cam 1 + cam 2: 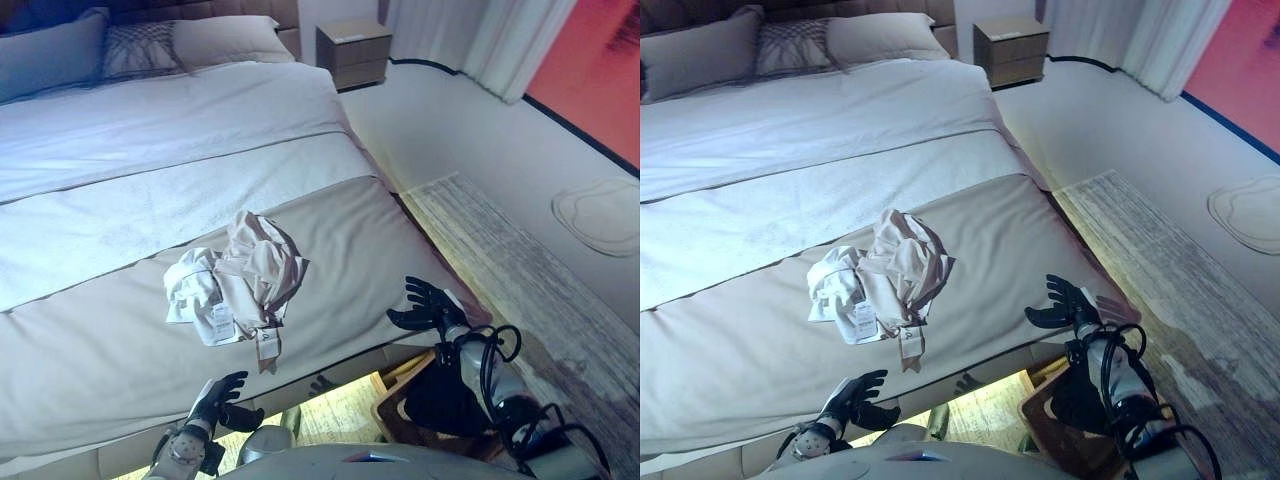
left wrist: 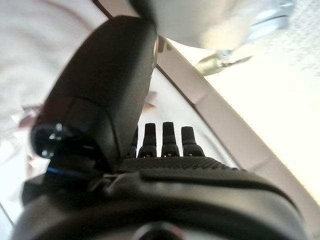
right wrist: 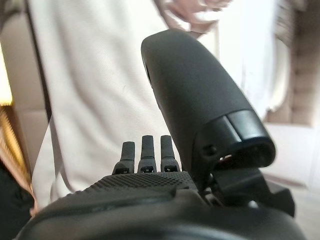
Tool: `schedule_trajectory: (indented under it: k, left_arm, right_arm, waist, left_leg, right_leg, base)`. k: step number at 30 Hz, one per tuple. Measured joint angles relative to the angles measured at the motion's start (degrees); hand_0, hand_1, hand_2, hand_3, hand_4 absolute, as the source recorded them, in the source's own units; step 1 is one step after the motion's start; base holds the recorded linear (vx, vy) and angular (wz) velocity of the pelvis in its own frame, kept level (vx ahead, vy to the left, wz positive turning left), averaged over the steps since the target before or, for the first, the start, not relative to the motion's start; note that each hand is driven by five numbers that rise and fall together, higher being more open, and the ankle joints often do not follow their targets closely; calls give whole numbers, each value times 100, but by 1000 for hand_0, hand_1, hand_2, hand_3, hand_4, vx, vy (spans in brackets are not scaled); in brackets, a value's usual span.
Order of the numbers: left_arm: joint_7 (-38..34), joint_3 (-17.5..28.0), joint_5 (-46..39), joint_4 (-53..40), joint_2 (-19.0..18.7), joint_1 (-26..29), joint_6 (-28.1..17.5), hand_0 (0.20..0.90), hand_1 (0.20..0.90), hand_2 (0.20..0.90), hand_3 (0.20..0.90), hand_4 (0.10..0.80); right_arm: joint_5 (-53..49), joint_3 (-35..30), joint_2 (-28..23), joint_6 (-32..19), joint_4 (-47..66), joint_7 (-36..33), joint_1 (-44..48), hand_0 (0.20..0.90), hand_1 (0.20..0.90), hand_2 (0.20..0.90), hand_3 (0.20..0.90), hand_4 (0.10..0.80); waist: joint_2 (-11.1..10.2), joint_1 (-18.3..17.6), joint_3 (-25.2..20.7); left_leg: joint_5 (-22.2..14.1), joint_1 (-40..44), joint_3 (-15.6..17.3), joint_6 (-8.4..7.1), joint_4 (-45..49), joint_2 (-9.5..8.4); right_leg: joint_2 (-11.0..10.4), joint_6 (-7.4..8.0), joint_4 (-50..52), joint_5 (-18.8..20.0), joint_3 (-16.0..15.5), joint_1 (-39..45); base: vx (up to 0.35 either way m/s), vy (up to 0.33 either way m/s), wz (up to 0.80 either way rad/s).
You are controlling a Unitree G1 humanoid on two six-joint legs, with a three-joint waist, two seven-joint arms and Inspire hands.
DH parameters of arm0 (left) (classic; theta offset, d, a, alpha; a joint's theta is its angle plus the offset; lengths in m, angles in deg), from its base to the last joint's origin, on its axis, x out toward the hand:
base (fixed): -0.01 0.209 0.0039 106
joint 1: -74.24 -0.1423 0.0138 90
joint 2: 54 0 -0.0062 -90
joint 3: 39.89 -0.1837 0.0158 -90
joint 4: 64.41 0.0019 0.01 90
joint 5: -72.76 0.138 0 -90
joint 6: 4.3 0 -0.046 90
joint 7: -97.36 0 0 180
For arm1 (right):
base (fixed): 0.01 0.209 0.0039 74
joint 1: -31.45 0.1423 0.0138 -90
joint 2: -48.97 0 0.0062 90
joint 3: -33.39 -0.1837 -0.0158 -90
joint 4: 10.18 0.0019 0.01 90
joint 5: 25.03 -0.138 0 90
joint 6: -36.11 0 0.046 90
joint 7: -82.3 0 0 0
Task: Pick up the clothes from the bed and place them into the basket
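A crumpled heap of pale beige and white clothes (image 1: 240,280) with a hanging tag lies on the beige throw across the foot of the bed (image 1: 120,340). My left hand (image 1: 218,400) hangs open at the bed's near edge, below and a little left of the heap. Over the bed's right front corner my right hand (image 1: 428,306) is open, fingers spread, well right of the clothes (image 1: 885,277). Neither hand touches them. A brown basket (image 1: 400,400) sits on the floor by the bed, mostly hidden under my right arm. In the right wrist view the clothes (image 3: 197,10) lie past the fingertips (image 3: 145,150).
Pillows (image 1: 140,45) lie at the head of the bed. A wooden nightstand (image 1: 353,52) stands at the far right corner. A grey rug (image 1: 520,270) runs along the bed's right side, with white curtains (image 1: 480,35) behind it and a pale mat (image 1: 600,215) on the floor.
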Motion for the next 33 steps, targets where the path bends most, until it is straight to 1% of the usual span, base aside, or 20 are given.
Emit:
schedule_trajectory:
  k: [1,3,4,5,6,7,9,10,11,12,13,15,16,17,18,21,25,28,31,33]
  left_arm:
    - [-1,0,0,48,-6,5,3,900,900,900,900,800]
    - [0,-6,-7,211,-36,19,1,900,900,900,900,800]
    - [2,-13,-9,222,-51,74,0,900,900,900,900,800]
    - [4,-128,-31,346,-81,206,-89,900,900,900,900,800]
    - [14,-166,-56,397,-92,325,-134,900,900,900,900,800]
    - [12,-241,-179,419,-117,573,-142,900,900,900,900,800]
    - [4,-245,-295,424,-122,835,-161,900,900,900,900,800]
    - [-25,-258,-375,399,-153,966,-192,900,900,900,900,800]
    - [-69,-283,-460,388,-221,1036,-287,900,900,900,900,800]
    - [-95,-290,-491,376,-279,1133,-375,900,900,900,900,800]
    - [-129,-269,-513,356,-325,1279,-375,900,900,900,900,800]
    - [-164,-230,-558,247,-405,1370,-368,900,900,900,900,800]
    - [-166,-232,-634,85,-456,1375,-372,900,900,900,900,800]
    - [-167,-229,-693,-68,-482,1378,-368,900,900,900,900,800]
    - [-166,-234,-732,-191,-484,1376,-364,900,900,900,900,800]
    - [-153,-231,-793,-384,-508,1371,-361,900,900,900,900,800]
    - [-95,-225,-918,-668,-646,1348,-326,900,900,900,900,800]
    - [-40,-222,-1020,-916,-791,1336,-314,900,900,900,900,800]
    - [35,-221,-1062,-1015,-897,1332,-328,900,900,900,900,800]
    - [105,-211,-1187,-1081,-956,1298,-327,900,900,900,900,800]
  right_arm:
    - [48,39,-22,38,-154,-24,102,900,900,900,900,800]
    - [347,358,-182,145,-679,-185,527,900,900,900,900,800]
    - [496,392,-275,158,-826,-279,766,900,900,900,900,800]
    - [660,450,-392,132,-1142,-397,1200,900,900,900,900,800]
    - [741,482,-470,124,-1288,-488,1467,900,900,900,900,800]
    - [948,636,-727,113,-1592,-732,2165,900,900,900,900,800]
    - [1109,686,-991,109,-1745,-934,2798,900,900,900,900,800]
    - [1183,877,-1121,100,-1797,-1159,3152,900,900,900,900,800]
    - [1283,988,-1145,99,-1851,-1332,3503,900,900,900,900,800]
    - [1334,1016,-1160,93,-1847,-1501,3766,900,900,900,900,800]
    - [1367,1013,-1181,68,-1841,-1629,3987,900,900,900,900,800]
    - [1391,1025,-1168,55,-1838,-1656,4167,900,900,900,900,800]
    - [1405,1042,-1169,52,-1837,-1646,4281,900,900,900,900,800]
    - [1451,1098,-1168,39,-1836,-1613,4427,900,900,900,900,800]
    - [1466,1187,-1169,27,-1837,-1595,4577,900,900,900,900,800]
    - [1475,1343,-1169,-142,-1791,-1453,4869,900,900,900,900,800]
    - [1578,1718,-1170,-487,-1709,-1139,5094,900,900,900,900,800]
    - [1795,1873,-1174,-575,-1686,-1097,5247,900,900,900,900,800]
    - [2034,2040,-1174,-685,-1683,-1060,5422,900,900,900,900,800]
    - [2266,2239,-1174,-739,-1683,-1033,5509,900,900,900,900,800]
  waist:
    - [4,38,3]
    - [22,205,49]
    - [54,226,170]
    - [124,312,344]
    - [160,372,421]
    - [279,527,731]
    - [426,639,1074]
    - [505,755,1276]
    - [501,824,1438]
    - [508,855,1597]
    - [489,908,1774]
    - [408,1076,1926]
    - [361,1161,2024]
    - [360,1220,2117]
    - [362,1299,2143]
    - [377,1401,2240]
    - [370,1482,2333]
    - [373,1576,2351]
    - [375,1592,2358]
    - [380,1591,2361]
  left_leg:
    - [18,-15,-30,23,4,-5]
    - [107,-135,-196,83,50,-46]
    - [155,-240,-292,91,173,-73]
    - [182,-497,-388,60,395,-90]
    - [183,-673,-422,53,495,-88]
    - [230,-1068,-481,-18,709,-60]
    - [299,-1329,-569,-110,807,-39]
    - [379,-1462,-681,-186,862,-45]
    - [334,-1621,-736,-242,984,-43]
    - [225,-1767,-796,-294,1119,-38]
    - [125,-1872,-888,-249,1236,-39]
    - [90,-2012,-925,-222,1388,-108]
    - [49,-2084,-935,-167,1537,-164]
    - [24,-2144,-975,-147,1649,-245]
    - [-4,-2263,-981,-129,1748,-280]
    - [-3,-2461,-989,-77,1939,-374]
    - [-148,-2695,-1003,-78,2229,-482]
    - [-235,-2933,-1009,-27,2496,-572]
    - [-264,-3104,-1009,-2,2630,-602]
    - [-296,-3192,-1017,36,2716,-658]
  right_leg:
    - [0,-6,0,4,-26,5]
    - [-7,-4,2,11,-180,-25]
    - [-21,12,6,21,-271,-36]
    - [-2,12,118,21,-343,-204]
    - [2,11,181,20,-362,-356]
    - [22,10,362,22,-387,-699]
    - [36,8,501,21,-463,-917]
    - [43,-50,645,-19,-543,-1049]
    - [13,-147,896,-132,-562,-1242]
    - [-40,-208,1169,-275,-614,-1408]
    - [-127,-225,1487,-448,-669,-1557]
    - [-270,-235,1969,-669,-670,-1783]
    - [-368,-235,2225,-800,-663,-1903]
    - [-441,-227,2406,-894,-680,-1960]
    - [-508,-218,2536,-934,-679,-2078]
    - [-611,-207,2712,-944,-676,-2240]
    - [-722,-176,2853,-965,-687,-2375]
    - [-817,-115,3014,-1004,-685,-2527]
    - [-840,-113,3069,-1004,-678,-2658]
    - [-903,-111,3160,-1007,-671,-2735]
  base:
    - [-9,104,27]
    - [-169,61,38]
    - [-289,39,46]
    - [-252,22,38]
    - [-277,23,26]
    - [-158,15,15]
    - [-159,-3,22]
    - [-110,-26,26]
    - [70,-59,28]
    - [100,-53,28]
    - [116,-33,30]
    - [31,36,24]
    - [14,54,25]
    - [17,64,19]
    - [8,50,17]
    - [17,52,7]
    - [50,28,6]
    - [27,26,6]
    - [35,43,2]
    - [30,43,4]
